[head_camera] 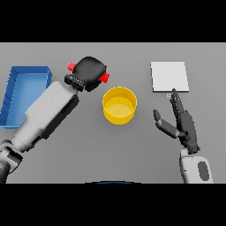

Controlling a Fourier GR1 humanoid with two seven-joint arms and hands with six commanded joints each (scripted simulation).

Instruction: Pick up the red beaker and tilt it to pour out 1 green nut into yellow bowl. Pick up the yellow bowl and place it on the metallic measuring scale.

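Head view, and the left hand (90, 70) is up at about eleven o'clock on the grey table (88, 150), fingers wrapped tight round the red beaker (104, 77). The beaker lies sideways in that grip: one red end pokes out on the left of the fist, the other on the right, and the right end points toward the yellow bowl (119, 105). The fist hides the middle of the beaker, so I cannot tell what is inside it.

The bowl sits close to the centre of the table, just at five o'clock from the left hand, near it but apart from it. Its inside looks plain yellow; no green nut shows in it.

Over at one o'clock lies the scale (170, 76), a flat pale square, well apart from the bowl. Just below it, at three o'clock, the right hand (182, 121) hovers with fingers stretched out straight and thumb spread to the side, holding nothing, fingertips close to the scale's near edge.

Far out at nine o'clock stands a blue tray (13, 95), beside the left forearm.
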